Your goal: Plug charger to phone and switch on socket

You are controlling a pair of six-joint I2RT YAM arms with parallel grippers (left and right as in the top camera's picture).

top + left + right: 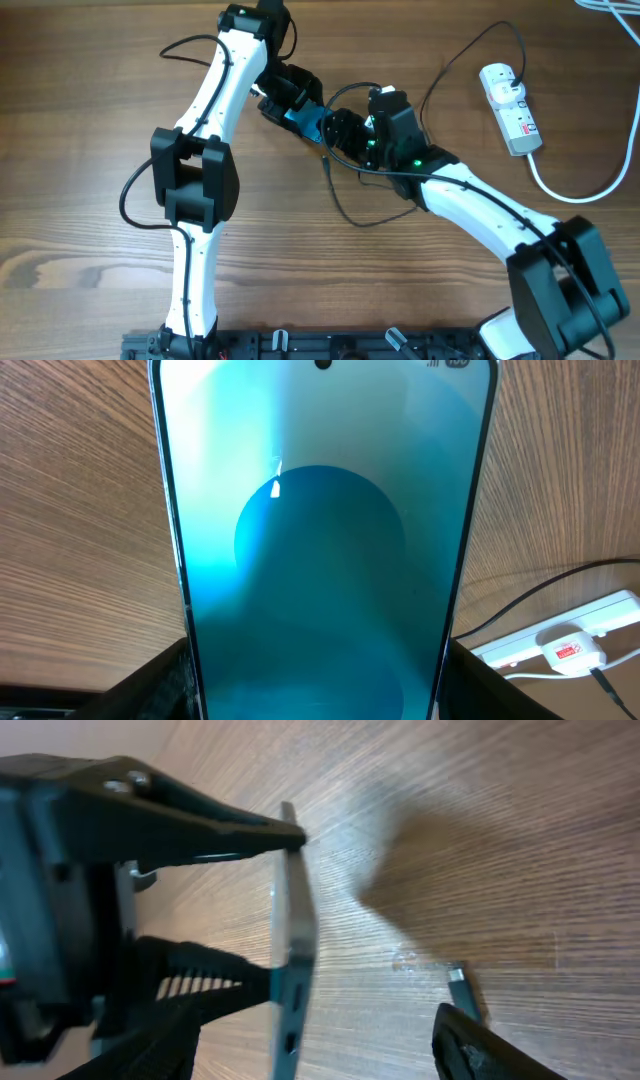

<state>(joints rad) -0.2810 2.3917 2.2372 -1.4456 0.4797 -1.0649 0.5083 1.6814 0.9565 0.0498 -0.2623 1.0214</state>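
Observation:
My left gripper (pixel 290 100) is shut on the phone (pixel 303 120) and holds it off the table. In the left wrist view the phone's cyan screen (pixel 320 540) fills the frame, with my fingers (pixel 315 680) on both of its long edges. My right gripper (pixel 342 128) is open right beside the phone. In the right wrist view the phone (pixel 290 950) stands edge-on between my open fingers (pixel 320 1055). The charger's connector tip (pixel 459 980) shows just above the right finger. The charger's black cable (pixel 447 68) runs to its white plug (pixel 503 92) in the socket (pixel 512 115) at the far right.
The socket's thick white cord (pixel 560 190) curves off the right edge of the table. The charger's slack loops on the wood below my right gripper (pixel 340 200). The socket and plug also show in the left wrist view (pixel 567 650). Both arms crowd the middle of the table.

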